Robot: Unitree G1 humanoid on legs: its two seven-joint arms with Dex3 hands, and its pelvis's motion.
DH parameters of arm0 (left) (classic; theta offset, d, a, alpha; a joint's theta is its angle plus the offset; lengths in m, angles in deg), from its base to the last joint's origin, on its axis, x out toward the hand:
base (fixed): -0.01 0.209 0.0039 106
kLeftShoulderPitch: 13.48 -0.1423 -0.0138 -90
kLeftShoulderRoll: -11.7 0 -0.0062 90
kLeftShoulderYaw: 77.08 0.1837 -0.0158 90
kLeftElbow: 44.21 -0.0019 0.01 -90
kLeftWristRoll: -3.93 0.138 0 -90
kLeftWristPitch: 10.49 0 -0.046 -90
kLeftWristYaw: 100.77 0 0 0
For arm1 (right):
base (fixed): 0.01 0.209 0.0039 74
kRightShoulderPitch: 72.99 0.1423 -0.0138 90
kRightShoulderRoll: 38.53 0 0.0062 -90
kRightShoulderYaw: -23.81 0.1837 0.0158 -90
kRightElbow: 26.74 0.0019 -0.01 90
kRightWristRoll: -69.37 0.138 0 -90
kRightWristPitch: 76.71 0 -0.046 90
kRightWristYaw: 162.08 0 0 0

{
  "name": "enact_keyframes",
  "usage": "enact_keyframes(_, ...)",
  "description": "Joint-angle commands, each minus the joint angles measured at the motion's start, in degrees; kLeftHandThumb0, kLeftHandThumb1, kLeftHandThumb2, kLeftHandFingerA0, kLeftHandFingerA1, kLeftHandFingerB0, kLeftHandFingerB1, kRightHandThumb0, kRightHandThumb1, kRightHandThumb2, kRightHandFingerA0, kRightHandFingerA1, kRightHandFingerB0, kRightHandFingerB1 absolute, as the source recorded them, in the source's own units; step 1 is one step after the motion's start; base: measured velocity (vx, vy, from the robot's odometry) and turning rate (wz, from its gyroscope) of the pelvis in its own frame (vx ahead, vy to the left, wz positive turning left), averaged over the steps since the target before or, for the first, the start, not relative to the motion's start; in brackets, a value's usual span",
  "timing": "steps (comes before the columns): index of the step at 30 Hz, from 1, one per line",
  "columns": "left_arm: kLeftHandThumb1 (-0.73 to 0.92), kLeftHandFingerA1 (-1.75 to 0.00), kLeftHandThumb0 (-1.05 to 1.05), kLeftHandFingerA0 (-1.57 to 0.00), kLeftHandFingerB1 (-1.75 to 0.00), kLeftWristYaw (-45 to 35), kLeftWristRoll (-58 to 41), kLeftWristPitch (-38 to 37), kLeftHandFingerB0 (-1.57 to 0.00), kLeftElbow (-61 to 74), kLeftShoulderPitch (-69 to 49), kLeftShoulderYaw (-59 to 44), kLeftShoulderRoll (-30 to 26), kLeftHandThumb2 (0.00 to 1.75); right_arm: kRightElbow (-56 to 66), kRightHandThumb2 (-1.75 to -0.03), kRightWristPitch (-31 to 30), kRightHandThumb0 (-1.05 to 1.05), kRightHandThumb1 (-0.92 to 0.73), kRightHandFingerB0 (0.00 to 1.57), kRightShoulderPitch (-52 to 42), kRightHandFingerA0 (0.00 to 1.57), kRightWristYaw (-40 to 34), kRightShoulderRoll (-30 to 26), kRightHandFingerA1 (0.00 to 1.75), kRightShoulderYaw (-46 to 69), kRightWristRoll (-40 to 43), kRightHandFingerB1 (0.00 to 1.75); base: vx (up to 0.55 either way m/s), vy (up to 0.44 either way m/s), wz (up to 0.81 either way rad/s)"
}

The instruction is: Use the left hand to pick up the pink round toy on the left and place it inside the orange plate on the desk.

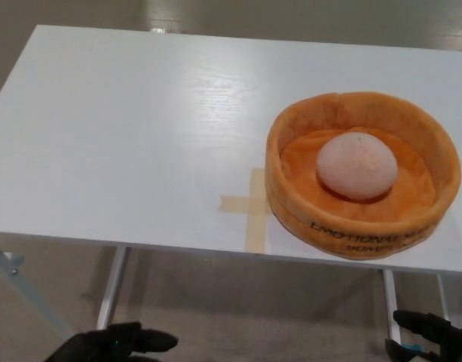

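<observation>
Pink round toy (357,166) sits in the middle of the orange plate (364,228), on the right side of the white counter (125,143). Tape cross (249,205) on the counter just left of the plate, near the front edge. Left robot hand (114,343) is below the counter edge at bottom left, fingers apart, holding nothing. Right robot hand (432,338) is at the bottom right corner, also below the counter, only partly in view; can't tell its state.

Toy (356,165) inside plate (291,128), desk's (125,143) right.
</observation>
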Motion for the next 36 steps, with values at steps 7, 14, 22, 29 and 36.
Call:
enact_keyframes(7, 0.71, -0.42, -0.09, -0.6, -0.37, 22.8, 4.5, 0.1, -0.53, -37.2, 13.5, -3.6, 5.9, 0.62, -0.3, -0.57, -1.2, -0.19, -0.58, 0.59, -1.1, 0.58, 0.7, -0.2, 0.6, -0.2, 0.5, 0.49, 0.0, 0.0, 0.0)
enact_keyframes(14, 0.7, -0.44, -0.11, -0.6, -0.39, 18.1, -0.5, 2.0, -0.54, -42.8, 16.4, -9.0, 6.8, 0.6, -0.3, -0.57, -1.5, -0.2, -0.57, 0.6, -0.9, 0.61, 0.8, -0.4, 0.6, -0.3, 0.4, 0.49, 0.0, 0.0, 0.0)
enact_keyframes(22, 0.67, -0.44, -0.19, -0.61, -0.39, 17.7, 0.5, 0.4, -0.52, -45.1, 17.2, -11.6, 7.4, 0.6, -0.3, -0.57, -1.5, -0.22, -0.57, 0.63, -0.9, 0.62, 0.8, -0.4, 0.61, -0.5, 0.2, 0.5, 0.0, 0.0, 0.0)
enact_keyframes(29, 0.65, -0.44, -0.2, -0.6, -0.39, 17.7, 1.2, 0.3, -0.52, -45.4, 17.2, -12.8, 7.6, 0.59, -0.2, -0.57, -1.5, -0.22, -0.58, 0.63, -1.0, 0.64, 0.9, -0.5, 0.62, -0.6, 0.2, 0.5, 0.0, 0.0, 0.0)
enact_keyframes(36, 0.65, -0.44, -0.19, -0.59, -0.39, 17.8, 1.5, 0.3, -0.52, -45.4, 17.3, -13.4, 7.8, 0.59, -0.3, -0.57, -1.7, -0.2, -0.58, 0.65, -0.8, 0.65, 1.1, -0.4, 0.66, -0.4, 0.7, 0.52, 0.0, 0.0, 0.0)
